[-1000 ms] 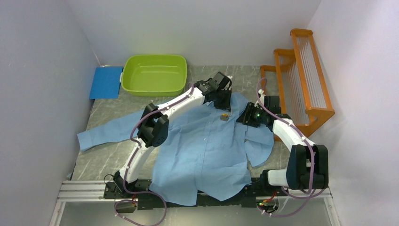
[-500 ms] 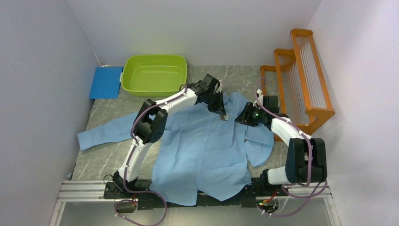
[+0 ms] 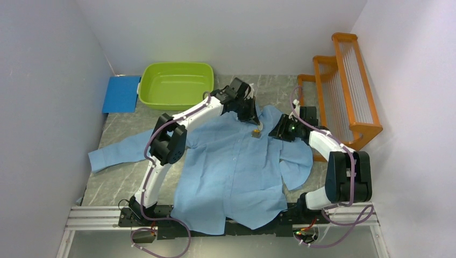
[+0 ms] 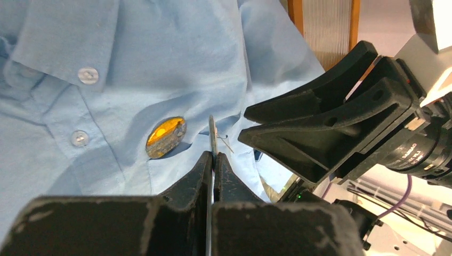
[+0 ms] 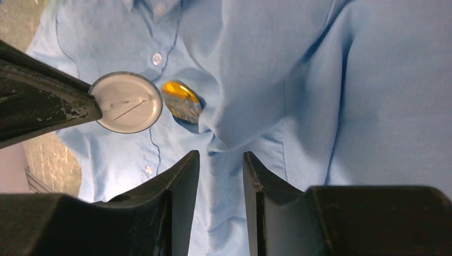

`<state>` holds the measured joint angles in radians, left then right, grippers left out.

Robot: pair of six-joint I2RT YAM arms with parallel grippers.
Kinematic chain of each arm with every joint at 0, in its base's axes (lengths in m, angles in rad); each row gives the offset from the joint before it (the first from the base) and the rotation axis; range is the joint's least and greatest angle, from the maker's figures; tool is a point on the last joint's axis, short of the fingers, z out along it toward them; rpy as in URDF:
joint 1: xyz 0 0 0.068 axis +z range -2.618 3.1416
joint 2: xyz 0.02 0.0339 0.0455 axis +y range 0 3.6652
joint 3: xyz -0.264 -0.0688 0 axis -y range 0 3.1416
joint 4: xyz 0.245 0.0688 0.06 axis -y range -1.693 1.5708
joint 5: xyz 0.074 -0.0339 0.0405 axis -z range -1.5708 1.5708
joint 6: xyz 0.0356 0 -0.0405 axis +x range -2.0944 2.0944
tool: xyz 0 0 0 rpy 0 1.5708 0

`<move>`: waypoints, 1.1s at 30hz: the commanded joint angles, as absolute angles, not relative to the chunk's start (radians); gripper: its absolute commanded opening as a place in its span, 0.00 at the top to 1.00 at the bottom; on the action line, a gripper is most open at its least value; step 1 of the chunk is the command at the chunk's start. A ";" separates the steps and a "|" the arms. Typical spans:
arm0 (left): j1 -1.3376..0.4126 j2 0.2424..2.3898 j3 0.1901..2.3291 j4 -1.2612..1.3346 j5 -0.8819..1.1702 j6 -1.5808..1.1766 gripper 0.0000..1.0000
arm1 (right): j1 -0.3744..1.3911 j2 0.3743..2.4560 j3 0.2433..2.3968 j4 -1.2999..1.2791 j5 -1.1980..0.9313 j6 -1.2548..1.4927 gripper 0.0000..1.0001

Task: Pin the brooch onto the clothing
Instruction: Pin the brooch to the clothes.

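Observation:
The light blue shirt [image 3: 231,166] lies spread flat on the table, collar to the back. A small orange-gold oval piece [image 3: 257,133] sits on its chest by the button placket, also in the left wrist view [image 4: 166,137] and the right wrist view [image 5: 182,101]. My left gripper [image 3: 253,121] is shut on a thin round brooch [image 4: 212,133], edge-on here. Its silver back with the pin shows in the right wrist view [image 5: 126,102]. The brooch hovers just right of the oval piece. My right gripper [image 3: 277,131] is open over a raised fold of shirt [image 5: 240,106], close to the left gripper.
A green tub [image 3: 176,85] stands at the back, with a blue pad [image 3: 121,93] to its left. An orange wooden rack [image 3: 344,91] stands along the right wall. The shirt's left sleeve [image 3: 115,152] stretches toward the left edge.
My left gripper came down from the collar toward the oval piece, covered it, then drew back slightly. My right gripper edged a little left toward it.

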<state>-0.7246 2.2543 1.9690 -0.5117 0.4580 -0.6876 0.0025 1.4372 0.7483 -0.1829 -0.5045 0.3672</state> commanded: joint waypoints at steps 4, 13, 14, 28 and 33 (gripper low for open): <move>-0.754 2.311 2.162 -0.654 0.331 -0.621 0.97 | -0.023 1.485 0.889 -0.169 -0.476 0.358 0.57; -0.762 2.336 2.167 -0.642 0.347 -0.618 0.97 | -0.023 1.576 0.937 -0.194 -0.496 0.353 0.64; -0.761 2.338 2.169 -0.644 0.346 -0.617 0.97 | -0.022 1.584 0.937 -0.192 -0.503 0.355 0.65; -0.772 2.405 2.215 -0.693 0.291 -0.606 0.97 | -0.023 1.627 0.977 -0.185 -0.607 0.359 1.00; -0.778 2.427 2.236 -0.702 0.276 -0.608 0.97 | -0.021 1.594 0.995 -0.218 -0.646 0.341 1.00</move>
<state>-0.7673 2.4172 2.1715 -0.6868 0.3069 -0.6209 -0.0181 1.6363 0.9421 -0.2050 -0.5865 0.3656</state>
